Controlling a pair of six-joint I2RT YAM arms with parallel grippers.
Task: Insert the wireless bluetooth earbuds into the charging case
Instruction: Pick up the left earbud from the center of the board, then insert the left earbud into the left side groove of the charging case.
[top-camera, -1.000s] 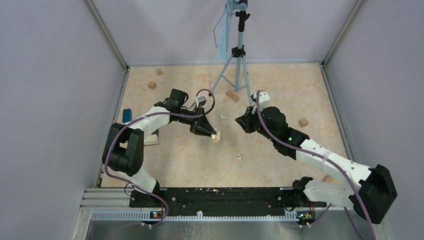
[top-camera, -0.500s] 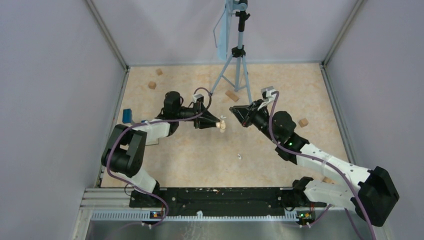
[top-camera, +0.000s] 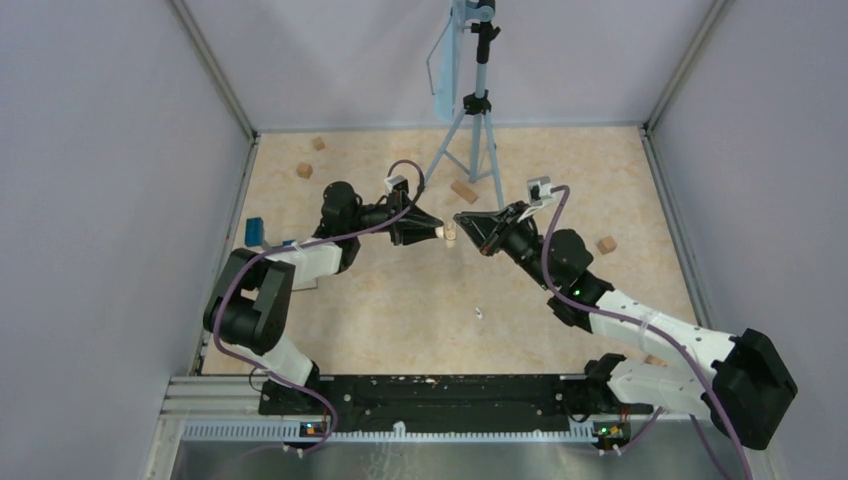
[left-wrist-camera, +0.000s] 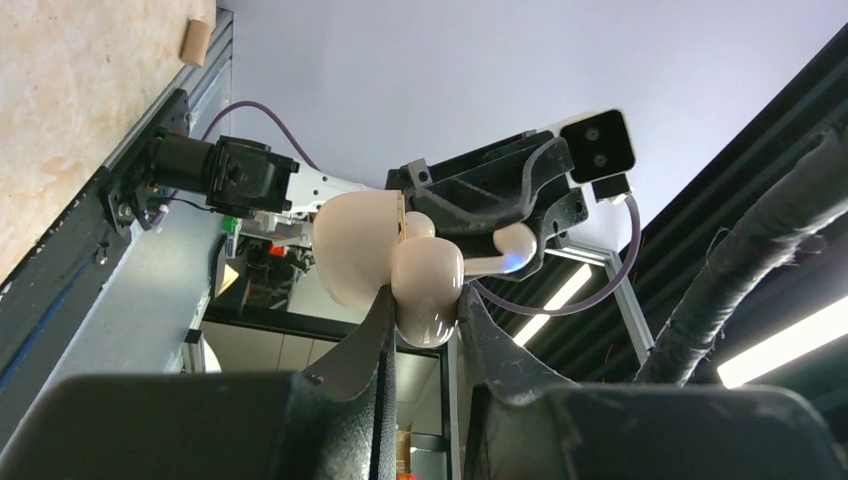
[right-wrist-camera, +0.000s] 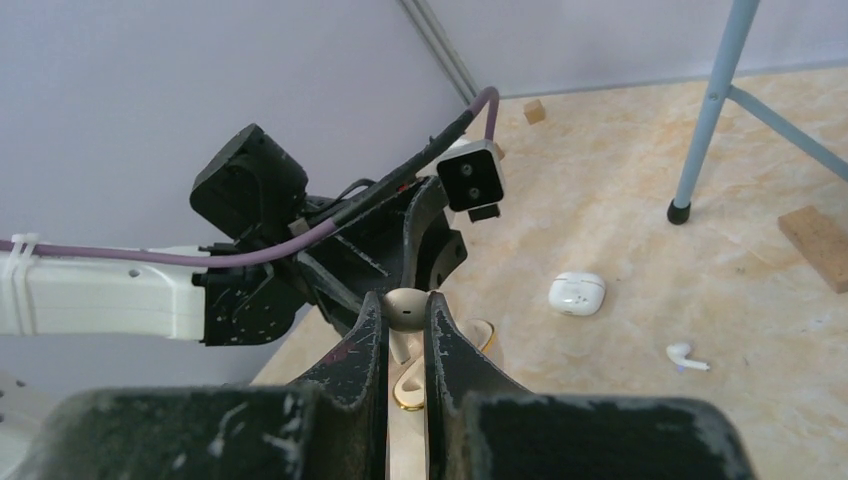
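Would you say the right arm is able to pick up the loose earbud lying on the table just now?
Probably not yet: the right gripper is shut on another earbud, mid-air. The loose earbud itself lies unobstructed.

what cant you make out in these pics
1. Top view: the open cream plastic charging case is too small, between the left gripper and right gripper, to show its sockets.
2. Right wrist view: the small white plastic earbud is mostly covered by that gripper's fingers; whether it touches the case is unclear.
3. Left wrist view: the case's inside faces away from the camera.
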